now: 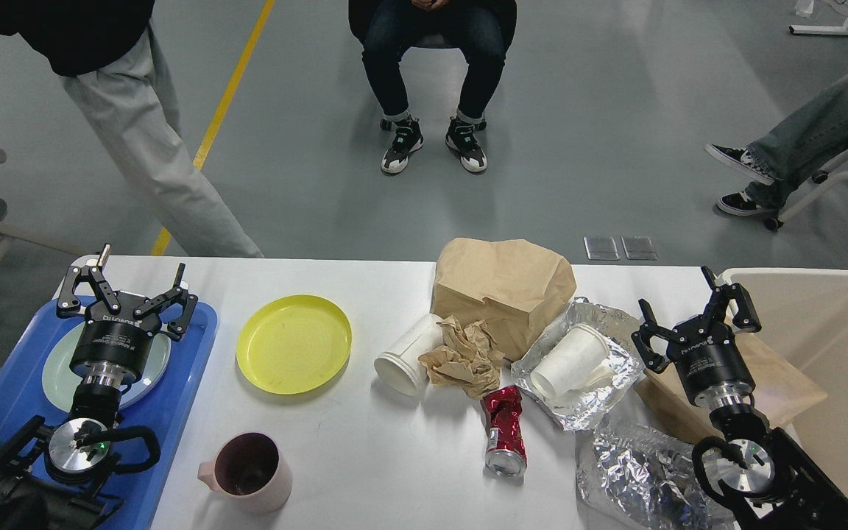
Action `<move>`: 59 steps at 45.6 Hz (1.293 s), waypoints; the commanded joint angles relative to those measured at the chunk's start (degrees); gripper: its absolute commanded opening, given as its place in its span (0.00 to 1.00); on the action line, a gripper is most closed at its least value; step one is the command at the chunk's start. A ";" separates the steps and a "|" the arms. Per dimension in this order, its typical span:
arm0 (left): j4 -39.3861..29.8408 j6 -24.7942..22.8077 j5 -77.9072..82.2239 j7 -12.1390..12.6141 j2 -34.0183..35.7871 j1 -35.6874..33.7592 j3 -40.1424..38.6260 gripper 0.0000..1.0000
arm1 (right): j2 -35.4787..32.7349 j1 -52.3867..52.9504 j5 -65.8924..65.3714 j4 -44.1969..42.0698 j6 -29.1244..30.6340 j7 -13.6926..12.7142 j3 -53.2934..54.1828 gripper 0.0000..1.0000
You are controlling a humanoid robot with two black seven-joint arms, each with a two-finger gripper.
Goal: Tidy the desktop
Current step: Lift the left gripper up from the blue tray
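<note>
Your desk [365, 456] fills the near half of the view, and most of the mess sits on its right side. The crushed red can [503, 430] lies near the middle, and a push could make it roll off the near edge. The foil [578, 368] is thin, so the white cup [571, 359] lying on it may slide if you pull. The pink mug [247, 472] stands close to the near edge, so watch your left arm there. Your left hand [126, 288] hangs over the blue tray [174, 412] and the pale plate [143, 375]. Its 2 fingers are wide apart and hold nothing. Your right hand [687, 318] is beside the beige bin [836, 346], fingers spread, holding nothing.
</note>
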 commanded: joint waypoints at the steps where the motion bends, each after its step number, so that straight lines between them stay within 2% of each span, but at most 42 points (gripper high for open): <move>1: -0.01 0.00 0.00 -0.08 -0.05 0.01 0.17 0.96 | 0.00 0.02 0.00 -0.09 0.00 0.00 0.00 1.00; 5: -0.01 0.00 0.00 0.18 0.04 -0.08 0.17 0.96 | 0.00 0.02 0.00 -0.09 0.00 0.00 0.00 1.00; 23: -0.01 -0.27 -0.62 -1.40 -0.84 -2.09 -1.67 0.97 | 0.00 0.02 0.00 -0.09 0.00 0.00 0.00 1.00; 51: 0.08 2.28 -0.53 -1.31 -1.19 -7.19 -1.14 0.96 | 0.00 0.10 0.00 -0.09 0.00 0.00 0.00 1.00; 59: 0.08 4.21 -0.35 -0.26 -0.58 -7.90 -1.05 0.97 | 0.00 0.10 0.00 0.00 0.00 0.00 0.00 1.00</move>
